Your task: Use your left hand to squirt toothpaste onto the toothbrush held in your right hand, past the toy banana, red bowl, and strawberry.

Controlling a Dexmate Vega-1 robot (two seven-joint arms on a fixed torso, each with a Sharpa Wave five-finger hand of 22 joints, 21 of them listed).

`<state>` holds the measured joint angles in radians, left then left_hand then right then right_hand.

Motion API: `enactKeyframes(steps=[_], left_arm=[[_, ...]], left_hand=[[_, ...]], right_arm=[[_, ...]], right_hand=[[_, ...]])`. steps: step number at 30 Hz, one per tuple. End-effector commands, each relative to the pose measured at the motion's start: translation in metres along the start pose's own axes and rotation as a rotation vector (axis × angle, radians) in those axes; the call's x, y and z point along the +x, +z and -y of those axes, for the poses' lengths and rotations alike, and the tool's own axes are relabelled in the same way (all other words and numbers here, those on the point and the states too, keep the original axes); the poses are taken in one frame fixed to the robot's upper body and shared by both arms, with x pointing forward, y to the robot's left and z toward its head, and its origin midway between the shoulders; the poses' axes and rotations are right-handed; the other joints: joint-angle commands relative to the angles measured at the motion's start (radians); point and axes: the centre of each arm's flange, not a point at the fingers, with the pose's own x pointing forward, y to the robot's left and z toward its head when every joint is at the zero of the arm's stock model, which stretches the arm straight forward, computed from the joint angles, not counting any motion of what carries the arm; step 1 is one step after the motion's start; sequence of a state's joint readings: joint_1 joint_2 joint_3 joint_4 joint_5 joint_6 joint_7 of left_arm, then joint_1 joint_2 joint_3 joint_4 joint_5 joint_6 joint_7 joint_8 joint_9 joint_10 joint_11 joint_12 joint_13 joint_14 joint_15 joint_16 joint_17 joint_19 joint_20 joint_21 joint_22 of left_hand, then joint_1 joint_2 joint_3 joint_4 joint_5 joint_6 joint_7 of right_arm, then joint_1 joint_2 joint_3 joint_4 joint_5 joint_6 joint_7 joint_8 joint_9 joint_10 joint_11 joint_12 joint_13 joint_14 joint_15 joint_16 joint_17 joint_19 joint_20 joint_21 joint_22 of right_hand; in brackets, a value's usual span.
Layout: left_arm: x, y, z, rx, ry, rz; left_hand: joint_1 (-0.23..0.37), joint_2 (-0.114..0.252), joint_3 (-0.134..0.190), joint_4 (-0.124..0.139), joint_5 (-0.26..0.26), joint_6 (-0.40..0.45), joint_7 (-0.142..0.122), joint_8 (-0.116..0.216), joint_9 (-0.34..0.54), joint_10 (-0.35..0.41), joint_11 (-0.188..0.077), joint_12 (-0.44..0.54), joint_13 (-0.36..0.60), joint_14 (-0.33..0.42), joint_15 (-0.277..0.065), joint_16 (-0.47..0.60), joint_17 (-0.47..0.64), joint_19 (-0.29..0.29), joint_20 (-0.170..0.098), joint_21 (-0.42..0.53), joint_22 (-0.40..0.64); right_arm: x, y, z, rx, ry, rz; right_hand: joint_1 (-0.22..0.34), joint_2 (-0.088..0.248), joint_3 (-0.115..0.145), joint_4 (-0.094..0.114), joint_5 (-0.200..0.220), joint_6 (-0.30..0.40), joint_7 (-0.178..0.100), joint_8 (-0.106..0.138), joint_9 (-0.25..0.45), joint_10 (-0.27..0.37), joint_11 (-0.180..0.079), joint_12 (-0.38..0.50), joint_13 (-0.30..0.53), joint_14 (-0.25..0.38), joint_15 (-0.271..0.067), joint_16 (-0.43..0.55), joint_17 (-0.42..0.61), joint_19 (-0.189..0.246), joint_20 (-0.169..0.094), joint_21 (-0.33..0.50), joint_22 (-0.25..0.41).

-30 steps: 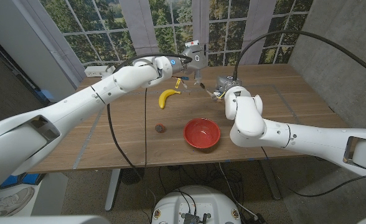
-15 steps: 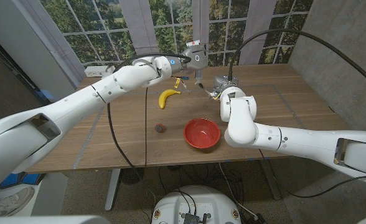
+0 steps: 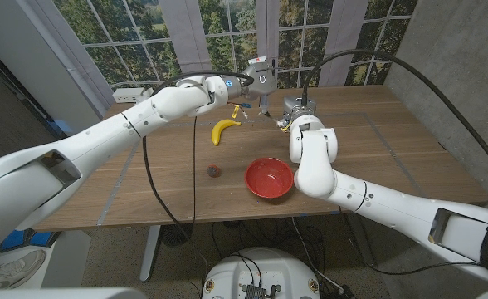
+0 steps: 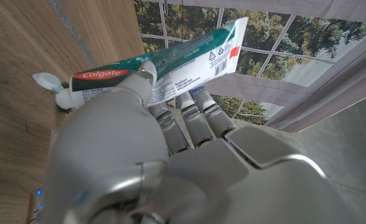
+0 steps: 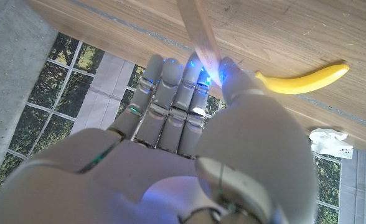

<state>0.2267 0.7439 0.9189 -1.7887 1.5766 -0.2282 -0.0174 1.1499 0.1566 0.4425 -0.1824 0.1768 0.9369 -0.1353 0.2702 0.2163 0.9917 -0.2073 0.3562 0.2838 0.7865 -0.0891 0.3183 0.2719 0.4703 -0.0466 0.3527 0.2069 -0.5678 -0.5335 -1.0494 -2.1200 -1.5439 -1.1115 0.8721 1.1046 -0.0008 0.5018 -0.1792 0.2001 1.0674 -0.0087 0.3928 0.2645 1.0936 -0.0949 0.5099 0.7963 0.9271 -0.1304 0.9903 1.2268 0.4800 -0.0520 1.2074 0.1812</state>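
Wooden table [image 3: 377, 137] before large windows. Green-white-red Colgate toothpaste tube [image 4: 170, 62], white cap on, grasped in left hand [image 4: 133, 143] at far middle. Right hand [image 5: 189, 118] grips pale wooden toothbrush handle [image 5: 198, 34] beside it. One yellow toy banana [image 3: 224, 129], one strawberry [image 3: 214, 171], one red bowl [image 3: 269, 178], inside bare.

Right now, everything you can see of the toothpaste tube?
The toothpaste tube is a flat, flexible-looking Colgate tube, red at the logo, then green and white with small print. Its white cap, at the nozzle end, looks flipped open, and the crimped tail points toward the window. The left robot hand holds it, fingers wrapped around its nozzle half, above the wooden table. Its nozzle touches the toothbrush's dark bristles.
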Motion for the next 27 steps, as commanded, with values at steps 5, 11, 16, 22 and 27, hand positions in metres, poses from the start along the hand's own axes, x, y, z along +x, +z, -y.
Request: enactKeyframes(steps=[5,11,16,22,27], left_arm=[[-0.004,0.001,0.001,0.009,-0.019,-0.007],[-0.007,0.002,-0.001,0.018,-0.019,-0.017],[-0.008,0.002,-0.002,0.025,-0.021,-0.016],[-0.009,0.001,-0.002,0.019,0.01,-0.022],[-0.009,0.0,-0.004,0.017,0.019,-0.022]], left_hand=[[0.02,-0.002,-0.01,0.001,0.005,0.021,0.013,0.009,0.002,0.039,-0.014,0.015,0.035,0.019,-0.154,0.011,0.009,0.008,-0.065,0.011,0.004],[0.028,-0.008,-0.017,0.0,0.007,0.039,0.021,0.014,0.001,0.052,-0.014,0.022,0.042,0.035,-0.154,0.021,0.017,0.01,-0.068,0.015,0.004],[0.034,-0.011,-0.022,-0.001,0.008,0.047,0.025,0.016,0.001,0.059,-0.013,0.026,0.047,0.042,-0.154,0.027,0.022,0.01,-0.069,0.017,0.004],[0.038,-0.014,-0.025,-0.001,0.009,0.049,0.026,0.016,0.001,0.062,-0.013,0.027,0.05,0.046,-0.154,0.03,0.025,0.011,-0.068,0.019,0.004],[0.042,-0.014,-0.027,-0.001,0.009,0.053,0.025,0.017,0.001,0.066,-0.013,0.03,0.053,0.052,-0.154,0.034,0.029,0.011,-0.068,0.021,0.004]], right_arm=[[-0.008,-0.002,-0.004,-0.069,-0.056,-0.041],[-0.009,0.003,-0.007,-0.106,-0.045,-0.041],[-0.01,0.006,-0.009,-0.116,-0.038,-0.035],[-0.012,0.01,-0.01,-0.136,-0.012,-0.016],[-0.011,0.012,-0.011,-0.141,0.009,-0.003]], right_hand=[[0.033,0.034,0.029,0.008,0.006,0.009,0.002,0.0,0.005,0.055,-0.044,0.003,0.004,-0.004,-0.09,0.009,0.001,-0.006,0.002,0.012,0.003],[0.033,0.033,0.03,0.008,0.006,0.01,0.001,-0.001,0.005,0.055,-0.042,0.003,0.005,-0.006,-0.09,0.009,0.002,-0.008,0.001,0.014,0.003],[0.033,0.031,0.031,0.008,0.005,0.01,0.0,-0.001,0.007,0.056,-0.044,0.002,0.004,-0.006,-0.09,0.01,0.002,-0.009,0.001,0.016,0.003],[0.033,0.031,0.032,0.008,0.005,0.01,0.001,-0.002,0.007,0.053,-0.045,0.004,0.01,-0.008,-0.09,0.011,0.002,-0.013,-0.001,0.018,0.002],[0.032,0.03,0.033,0.008,0.005,0.012,-0.001,-0.003,0.007,0.053,-0.044,0.004,0.011,-0.009,-0.09,0.011,0.001,-0.014,-0.002,0.019,0.002]])
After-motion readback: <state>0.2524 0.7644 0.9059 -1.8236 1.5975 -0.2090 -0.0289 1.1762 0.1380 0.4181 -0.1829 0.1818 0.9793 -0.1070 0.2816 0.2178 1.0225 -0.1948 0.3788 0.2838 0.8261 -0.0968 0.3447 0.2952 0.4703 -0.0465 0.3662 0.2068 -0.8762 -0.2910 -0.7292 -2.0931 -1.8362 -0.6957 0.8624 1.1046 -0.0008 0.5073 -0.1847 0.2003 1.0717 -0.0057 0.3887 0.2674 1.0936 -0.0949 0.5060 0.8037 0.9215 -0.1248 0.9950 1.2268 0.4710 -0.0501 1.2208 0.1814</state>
